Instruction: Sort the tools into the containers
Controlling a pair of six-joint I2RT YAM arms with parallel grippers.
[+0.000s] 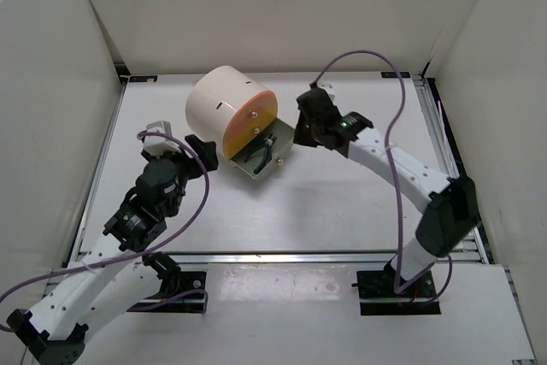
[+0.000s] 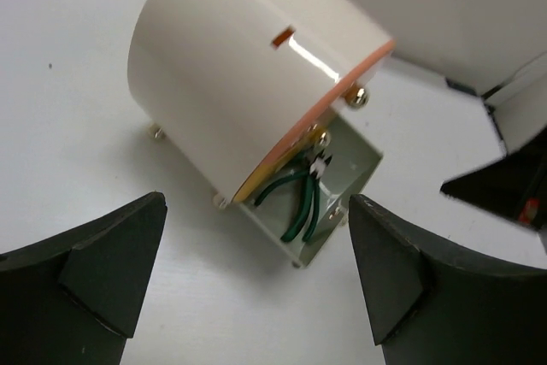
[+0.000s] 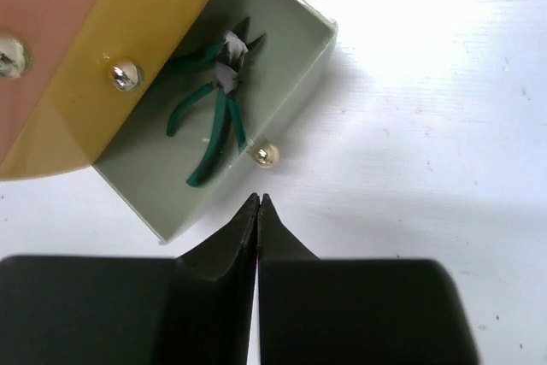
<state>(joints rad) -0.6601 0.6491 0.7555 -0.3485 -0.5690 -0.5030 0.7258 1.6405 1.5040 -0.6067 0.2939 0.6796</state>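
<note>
Right gripper (image 3: 258,203): your fingers are pressed together, nothing btwn them, tips just short of the small brass knob (image 3: 266,156) on the pulled-out grey-green drawer (image 3: 284,74). Dark-green-handled pliers (image 3: 215,121) lie inside it, long axis running back-to-front, head twd the back-right side wall of the drawer, by the cream drum-shaped cabinet (image 1: 224,104) w/ its peach-orange face, handles twd the knob. Left gripper (image 2: 256,211) is spread wide, holding nothing, beside the drum.
</note>
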